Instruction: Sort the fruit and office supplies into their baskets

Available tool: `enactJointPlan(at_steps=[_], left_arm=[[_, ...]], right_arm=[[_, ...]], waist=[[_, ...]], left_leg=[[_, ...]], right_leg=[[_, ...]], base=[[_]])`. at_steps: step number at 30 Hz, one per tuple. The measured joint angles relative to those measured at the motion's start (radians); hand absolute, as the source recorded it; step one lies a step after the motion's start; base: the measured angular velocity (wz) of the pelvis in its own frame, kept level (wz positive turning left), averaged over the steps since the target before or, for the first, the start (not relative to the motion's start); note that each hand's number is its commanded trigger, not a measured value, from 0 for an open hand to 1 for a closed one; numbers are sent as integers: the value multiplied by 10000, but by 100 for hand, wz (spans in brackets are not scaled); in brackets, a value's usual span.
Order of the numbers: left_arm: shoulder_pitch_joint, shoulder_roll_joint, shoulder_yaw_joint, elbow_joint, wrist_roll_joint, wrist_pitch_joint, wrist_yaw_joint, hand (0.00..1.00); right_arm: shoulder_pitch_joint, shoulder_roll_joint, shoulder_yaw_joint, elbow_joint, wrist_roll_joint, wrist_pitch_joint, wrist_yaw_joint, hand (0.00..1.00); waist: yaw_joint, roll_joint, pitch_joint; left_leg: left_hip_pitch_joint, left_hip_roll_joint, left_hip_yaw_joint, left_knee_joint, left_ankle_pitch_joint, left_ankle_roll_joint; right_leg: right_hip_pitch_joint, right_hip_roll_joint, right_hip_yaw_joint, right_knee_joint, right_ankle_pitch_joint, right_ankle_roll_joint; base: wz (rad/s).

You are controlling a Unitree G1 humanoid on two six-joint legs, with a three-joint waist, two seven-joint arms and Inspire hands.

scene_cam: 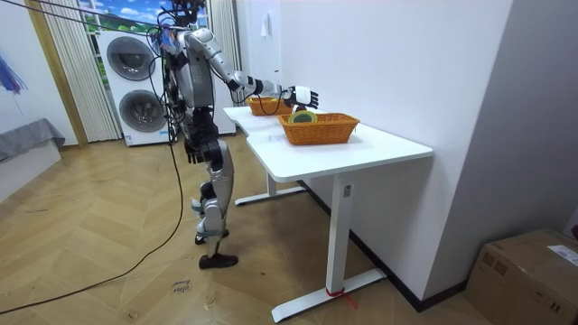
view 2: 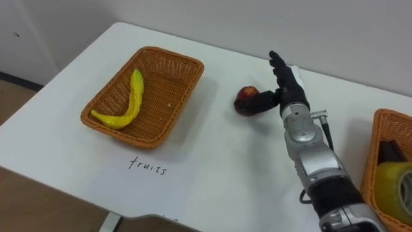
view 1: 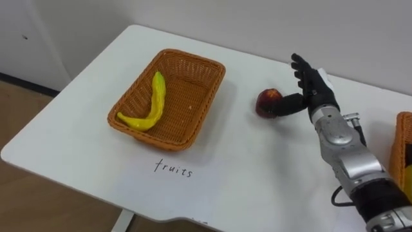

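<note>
Right of fruit basket (view 1: pixel 187 96), right hand (view 1: pixel 313 90) against apple (view 1: pixel 267 102), fingers (view 1: pixel 301 67) apart, free tabletop (view 1: pixel 244 161) around.

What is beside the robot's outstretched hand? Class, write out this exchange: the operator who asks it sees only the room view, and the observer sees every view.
Observer: A red apple lies on the white table right beside the right hand. The fingers are straight and the thumb seems to touch the apple.
Operator: Is anything in the far basket yet?
Observer: Yes, one banana lies in that basket, which has the word fruits written on the table before it.
Operator: And the basket nearer my camera?
Observer: That second basket, at the robot's right, holds a roll of tape.
</note>
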Motion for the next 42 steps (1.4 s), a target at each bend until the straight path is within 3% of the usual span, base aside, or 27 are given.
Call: enactJointPlan(at_steps=[42], left_arm=[[109,0,-2,9,7,41,56,0]], right_arm=[[187,158,205,162,-50,5,171,0]], waist=[[241,-32,39]], left_leg=[[-125,-71,-267,52,5,6]], right_leg=[[-8,-40,-241,-14,-13,22]], base=[[1]])
